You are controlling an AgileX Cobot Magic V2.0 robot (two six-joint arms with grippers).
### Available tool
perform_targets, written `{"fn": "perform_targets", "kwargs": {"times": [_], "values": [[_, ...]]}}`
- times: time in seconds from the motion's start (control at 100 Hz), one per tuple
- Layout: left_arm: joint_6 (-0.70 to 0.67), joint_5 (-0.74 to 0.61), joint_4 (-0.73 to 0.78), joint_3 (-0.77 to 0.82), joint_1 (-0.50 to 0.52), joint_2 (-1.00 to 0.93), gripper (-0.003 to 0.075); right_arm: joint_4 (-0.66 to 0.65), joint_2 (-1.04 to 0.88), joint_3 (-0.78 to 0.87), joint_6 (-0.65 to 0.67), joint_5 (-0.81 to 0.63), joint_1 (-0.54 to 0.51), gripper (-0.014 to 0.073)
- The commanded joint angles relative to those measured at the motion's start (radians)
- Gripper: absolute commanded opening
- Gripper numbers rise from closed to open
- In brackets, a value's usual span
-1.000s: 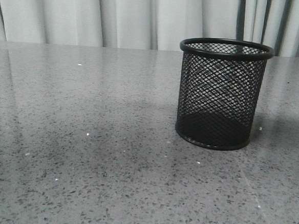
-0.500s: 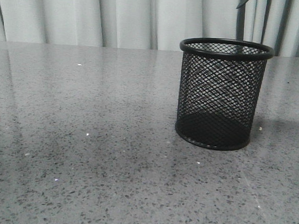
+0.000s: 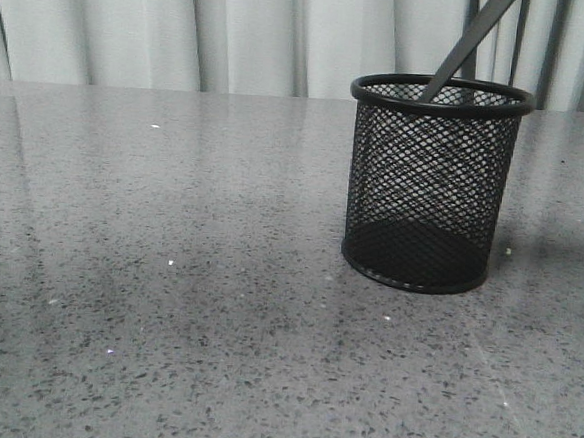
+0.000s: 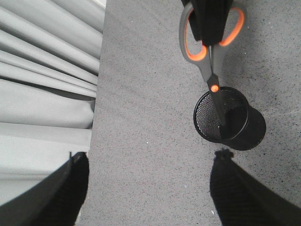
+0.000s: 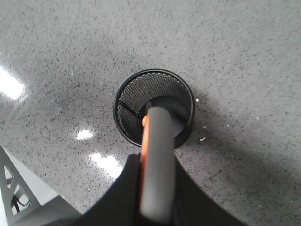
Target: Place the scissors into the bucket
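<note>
The black wire-mesh bucket [image 3: 424, 188] stands upright on the grey table, right of centre. The scissors' dark blades [image 3: 466, 49] slant down from the top edge, tips just inside the bucket's rim. In the left wrist view the scissors [image 4: 211, 63] hang blades-down, with grey handles, orange lining and an orange pivot dot. My right gripper [image 4: 212, 28] is shut on their handles above the bucket [image 4: 251, 129]. In the right wrist view my right gripper [image 5: 157, 188] clamps the grey handle [image 5: 157, 150] over the bucket's mouth [image 5: 123, 94]. My left gripper [image 4: 150, 188] is open and empty, off to one side.
The speckled grey table [image 3: 168, 271] spreads to the left and front of the bucket. Pale curtains [image 3: 235, 30] hang behind the table's far edge. A table edge and a metal frame [image 5: 14, 197] show in the right wrist view.
The scissors have come down from above the front view. One second ago they were out of sight, then only a tip showed, and now the blades reach into the bucket's mouth.
</note>
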Motion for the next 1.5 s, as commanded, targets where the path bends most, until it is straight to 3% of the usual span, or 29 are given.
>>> {"fn": "perform_targets", "kwargs": {"times": [0.0,0.74,0.85,1.08,1.32,1.49], "values": [[-0.011,-0.071,-0.009,-0.031,-0.005,-0.023,0.0494,-0.007,0.016,-0.032,0.006,0.024,0.014,-0.0043],[-0.011,-0.071,-0.009,-0.031,-0.005,-0.010,0.0494,-0.010,0.128,-0.032,0.006,0.024,0.018,-0.0041],[-0.011,-0.071,-0.009,-0.031,-0.005,-0.010,0.0494,-0.008,0.131,-0.032,0.002,0.024,0.018,0.0026],[-0.011,-0.071,-0.009,-0.031,-0.005,-0.010,0.0494,-0.006,0.131,-0.034,0.000,0.024,0.018,0.0337],[-0.015,-0.067,-0.005,-0.031,-0.005,-0.010,0.0494,-0.069,0.079,-0.100,0.000,0.024,0.016,0.0348],[-0.158,-0.062,0.076,-0.031,-0.005,-0.012,0.0493,-0.092,0.010,-0.180,0.007,-0.006,0.016,0.0307]]}}
